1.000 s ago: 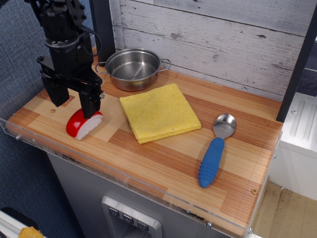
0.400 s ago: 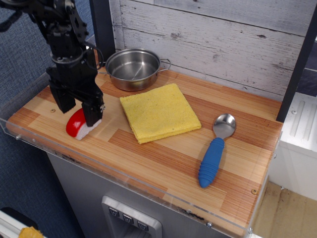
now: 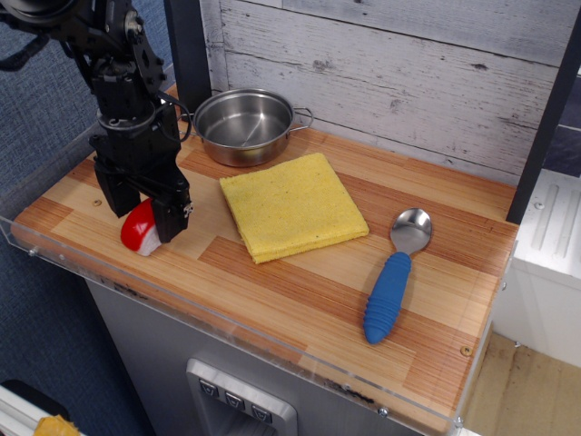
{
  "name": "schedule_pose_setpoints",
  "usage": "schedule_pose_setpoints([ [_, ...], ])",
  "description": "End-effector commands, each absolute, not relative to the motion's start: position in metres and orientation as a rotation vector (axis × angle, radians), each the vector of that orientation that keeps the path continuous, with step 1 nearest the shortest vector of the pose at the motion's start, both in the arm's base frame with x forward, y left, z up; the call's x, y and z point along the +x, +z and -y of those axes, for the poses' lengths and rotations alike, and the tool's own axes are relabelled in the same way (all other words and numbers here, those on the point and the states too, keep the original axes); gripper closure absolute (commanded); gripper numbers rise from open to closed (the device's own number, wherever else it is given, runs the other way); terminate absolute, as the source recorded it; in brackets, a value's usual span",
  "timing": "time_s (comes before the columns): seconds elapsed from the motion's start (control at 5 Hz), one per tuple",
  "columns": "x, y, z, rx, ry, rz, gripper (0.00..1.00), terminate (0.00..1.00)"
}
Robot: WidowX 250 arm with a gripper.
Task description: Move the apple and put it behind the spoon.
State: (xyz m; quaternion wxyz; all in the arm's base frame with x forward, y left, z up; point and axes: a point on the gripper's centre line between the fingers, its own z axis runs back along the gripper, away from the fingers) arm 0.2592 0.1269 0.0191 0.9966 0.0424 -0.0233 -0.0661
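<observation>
The apple (image 3: pixel 136 233), a red slice with a white cut face, lies on the wooden counter (image 3: pixel 300 291) near its front left corner. My black gripper (image 3: pixel 143 218) is lowered over it, jaws open, one finger on each side, and hides most of the slice. The spoon (image 3: pixel 394 273), with a silver bowl and ribbed blue handle, lies far to the right with its bowl pointing toward the back wall.
A yellow sponge cloth (image 3: pixel 291 205) lies mid-counter between the apple and the spoon. A steel pot (image 3: pixel 243 126) stands at the back left by the plank wall. A clear plastic lip (image 3: pixel 227 327) runs along the front edge.
My gripper has come down and shifted slightly right, so its fingers now straddle the apple and cover most of it. The apple, spoon, cloth and pot have not moved.
</observation>
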Motion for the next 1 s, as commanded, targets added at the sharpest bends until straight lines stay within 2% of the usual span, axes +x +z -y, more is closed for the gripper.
schedule_pose_setpoints([
  [0.0,0.261,0.025,-0.134,0.092,-0.118,0.066,0.0,0.0],
  [0.2,0.26,0.028,-0.135,0.1,-0.099,0.068,1.0,0.0],
  [0.6,0.257,0.036,-0.133,0.113,-0.063,0.066,1.0,0.0],
  [0.8,0.256,0.05,-0.132,0.118,-0.019,0.071,1.0,0.0],
])
